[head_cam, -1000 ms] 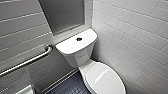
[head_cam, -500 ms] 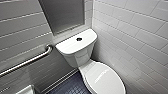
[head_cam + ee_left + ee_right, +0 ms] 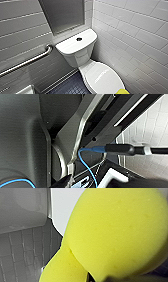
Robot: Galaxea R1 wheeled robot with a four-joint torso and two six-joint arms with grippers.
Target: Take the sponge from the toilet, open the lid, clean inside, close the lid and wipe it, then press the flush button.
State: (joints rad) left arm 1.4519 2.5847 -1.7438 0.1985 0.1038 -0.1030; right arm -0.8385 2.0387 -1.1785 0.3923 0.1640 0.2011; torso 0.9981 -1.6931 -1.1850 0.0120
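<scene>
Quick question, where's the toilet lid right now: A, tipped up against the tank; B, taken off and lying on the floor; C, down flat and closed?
C: in the head view the lid lies shut and flat on the toilet, forward of the flush button.

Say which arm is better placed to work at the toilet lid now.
Right, probably. The sponge looms close before the right wrist camera and shows by the front of the closed lid in the head view; the left wrist camera faces the robot's own frame.
</scene>
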